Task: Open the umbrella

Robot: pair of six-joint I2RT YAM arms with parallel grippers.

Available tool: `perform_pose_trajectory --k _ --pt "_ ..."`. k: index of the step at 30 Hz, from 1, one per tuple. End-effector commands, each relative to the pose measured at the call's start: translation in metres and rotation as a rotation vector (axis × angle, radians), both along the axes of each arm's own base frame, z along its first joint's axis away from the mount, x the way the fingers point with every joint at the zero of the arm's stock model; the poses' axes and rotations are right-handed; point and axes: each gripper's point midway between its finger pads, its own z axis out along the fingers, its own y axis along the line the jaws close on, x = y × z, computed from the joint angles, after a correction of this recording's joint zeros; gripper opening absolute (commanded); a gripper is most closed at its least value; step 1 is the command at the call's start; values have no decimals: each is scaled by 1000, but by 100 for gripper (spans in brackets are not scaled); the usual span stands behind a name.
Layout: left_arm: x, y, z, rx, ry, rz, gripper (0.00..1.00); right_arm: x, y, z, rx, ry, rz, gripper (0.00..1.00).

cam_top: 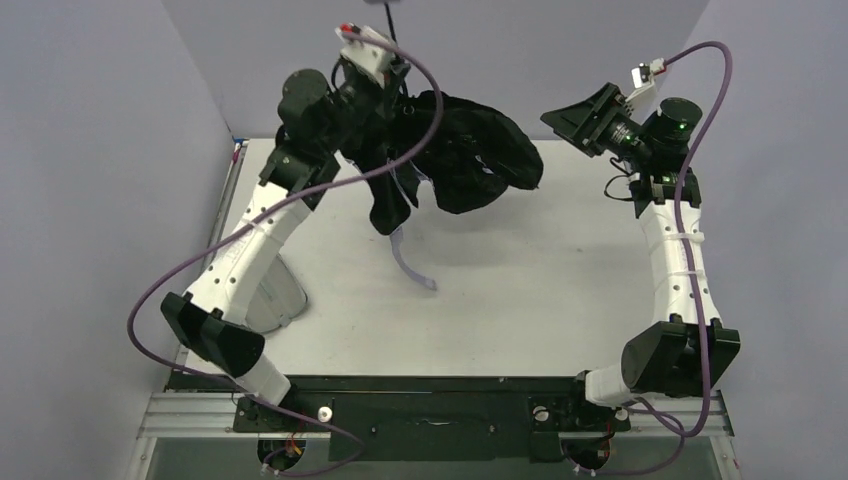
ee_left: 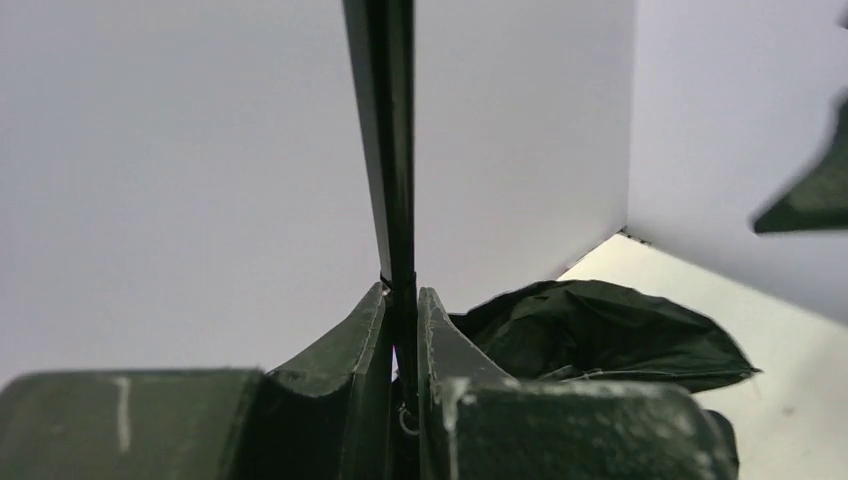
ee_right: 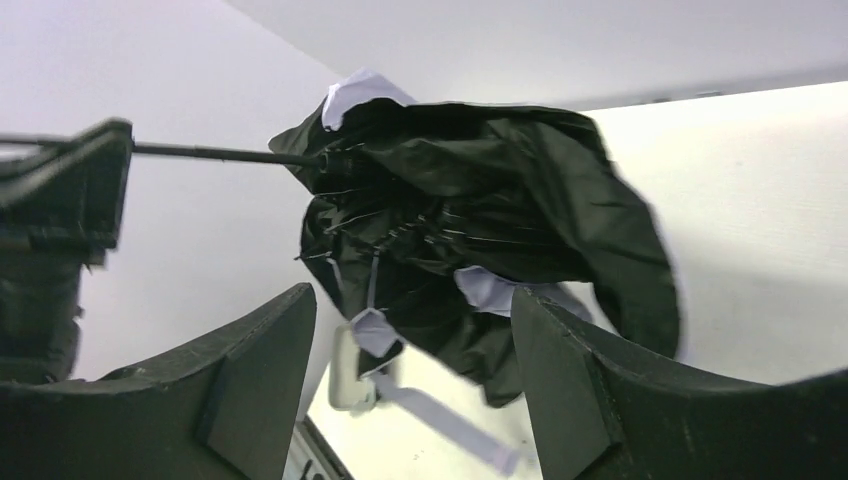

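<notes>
Left gripper (ee_left: 403, 296) pinching umbrella (cam_top: 466, 155) shaft, canopy drooping

The umbrella (cam_top: 470, 150) hangs part-open and crumpled, black inner side outward. Its thin shaft (ee_left: 392, 150) is pinched in the left claw (ee_left: 402, 300), and a pale strap (cam_top: 410, 265) dangles below.

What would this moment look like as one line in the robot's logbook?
left pincer: shut on umbrella shaft | right pincer: open, clear of canopy | canopy: slack, partly unfurled | task: umbrella not yet open
</notes>
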Motion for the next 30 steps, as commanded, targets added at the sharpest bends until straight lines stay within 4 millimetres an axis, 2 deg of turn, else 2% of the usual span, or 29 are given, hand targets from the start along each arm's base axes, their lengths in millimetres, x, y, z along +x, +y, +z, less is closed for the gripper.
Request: perform_pose_trajectory --k 1,2,3,4,5,6,7,8,9,11,12,13,14,15,16,17,18,19,20,21,22,23,26,30 --pt "49 36 -45 -328 568 72 0 -11 -11 22 -98 -123 -57 66" --pt "51 27 -49 -321 614 29 0 -14 -10 20 -119 -129 -56 65" --pt "45 20 -62 -296 672 9 0 -14 -10 19 -128 -132 -58 65" --pt "34 8 -66 -269 688 -44 0 -16 -9 16 -139 -132 -55 64" --pt "18 -17 -84 -209 710 -110 0 -17 -8 12 -141 -124 -53 62" --pt "-13 -46 -80 -166 693 -239 0 -18 -8 10 -148 -125 -52 62" --pt "-27 -58 -89 -122 686 -286 0 -19 -8 6 -155 -120 -50 60" --pt "-51 -73 -79 -99 647 -363 0 -20 -8 4 -159 -114 -49 60" --pt "-55 -76 -84 -68 626 -373 0 -21 -8 1 -171 -114 -46 58" --pt "-37 -61 -70 -103 558 -296 0 -23 -8 -4 -192 -109 -41 54" --pt "-1 -32 -68 -149 541 -181 0 -26 -7 -6 -199 -100 -38 53" --pt "17 -14 -50 -209 524 -128 0 -28 -7 -6 -219 -113 -34 52" --pt "50 12 -64 -226 559 -31 0 -30 -6 -9 -230 -105 -29 52" --pt "54 20 -39 -240 511 -25 0 -31 -5 -11 -252 -118 -22 51" --pt "54 13 -48 -207 542 -61 0 -34 -1 -14 -265 -110 -11 50" --pt "46 5 -42 -177 519 -104 0 -36 4 -17 -295 -127 9 49" --pt "19 -21 -35 -139 496 -214 0 -38 6 -21 -311 -120 13 49" --pt "9 -35 -55 -79 498 -251 0 -40 11 -23 -344 -140 35 47" --pt "-24 -51 -28 -82 400 -329 0 -42 13 -28 -363 -130 38 47" --pt "-28 -59 -58 -45 420 -336 0 -45 18 -33 -390 -136 60 46" --pt "-45 -61 -36 -69 325 -368 0 -47 22 -34 -400 -140 67 46" --pt "-46 -63 -51 -53 336 -376 0 -50 27 -38 -413 -145 87 46" --pt "-54 -64 -52 1 265 -373 0 -57 35 -45 -439 -152 118 46" --pt "-55 -64 -48 -24 281 -399 0 -69 52 -51 -486 -210 184 49"
